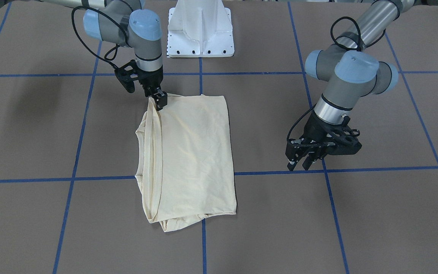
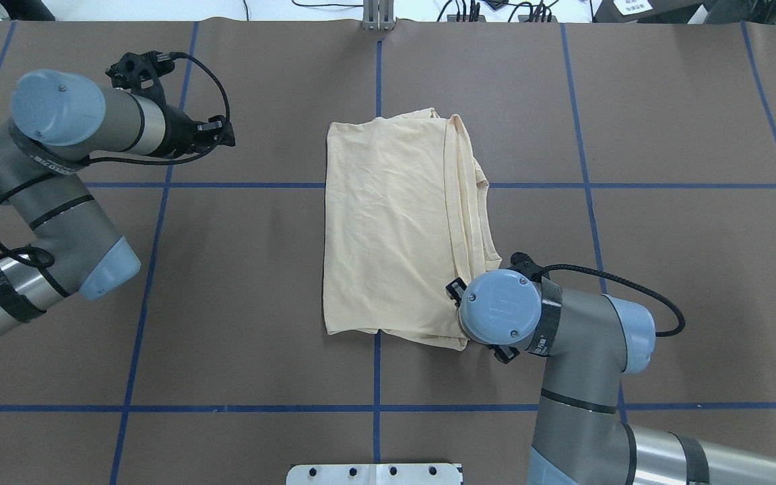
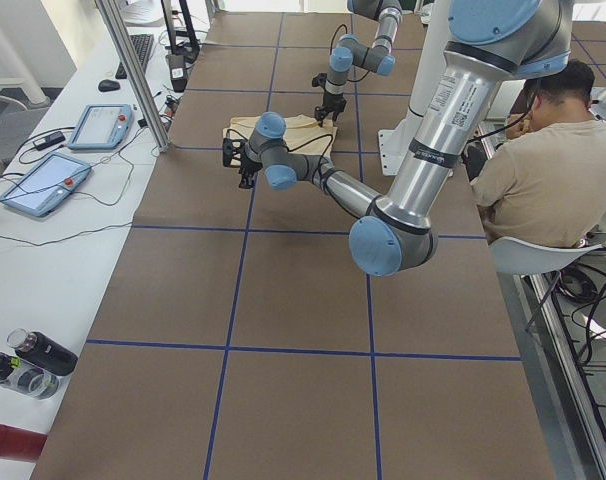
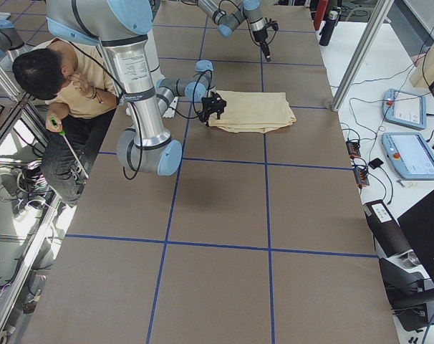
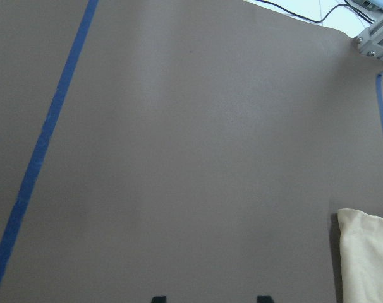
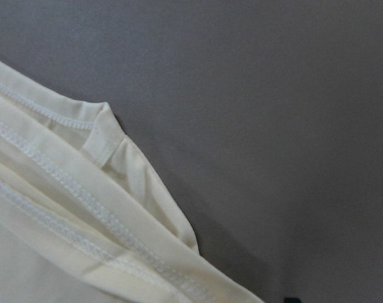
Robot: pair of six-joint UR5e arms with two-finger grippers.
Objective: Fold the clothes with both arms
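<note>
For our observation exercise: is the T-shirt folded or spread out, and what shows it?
Folded. The T-shirt lies as a compact rectangle, no sleeves sticking out, with several hemmed layers stacked along one edge.

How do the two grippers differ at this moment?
The right gripper points straight down at a corner of the shirt; the left gripper hangs tilted over bare table, apart from the shirt. The left gripper is open; the right gripper is open too, though whether its fingers are moving is unclear. Both are black and two-fingered.
</note>
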